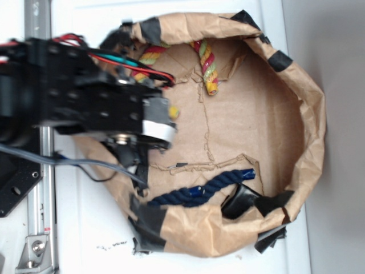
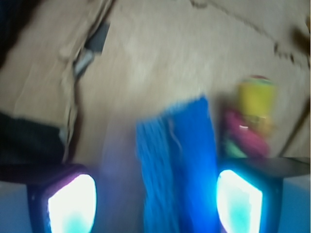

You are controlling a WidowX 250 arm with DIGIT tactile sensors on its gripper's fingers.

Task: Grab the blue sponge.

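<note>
Looks like a robotics lab test rig rather than a home. A makeshift brown paper bin (image 1: 308, 114), patched with black tape, on a white worktop (image 1: 85, 234). Left of the bin, a metal mounting rail (image 1: 41, 188) and a black robot arm (image 1: 74, 91) trailing loose wires. Inside the bin, rope scraps as test props.

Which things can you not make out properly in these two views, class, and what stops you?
- Sponge: unseen in the exterior view, under the arm; in the wrist view blurred, its near end cut by the bottom edge.
- Gripper: fingertips cut by the wrist view's edge; hidden in the exterior view.
- Colourful rope: partly behind the arm outside; one blurred end in the wrist view.
- Navy rope: not identifiable in the wrist view.
</note>
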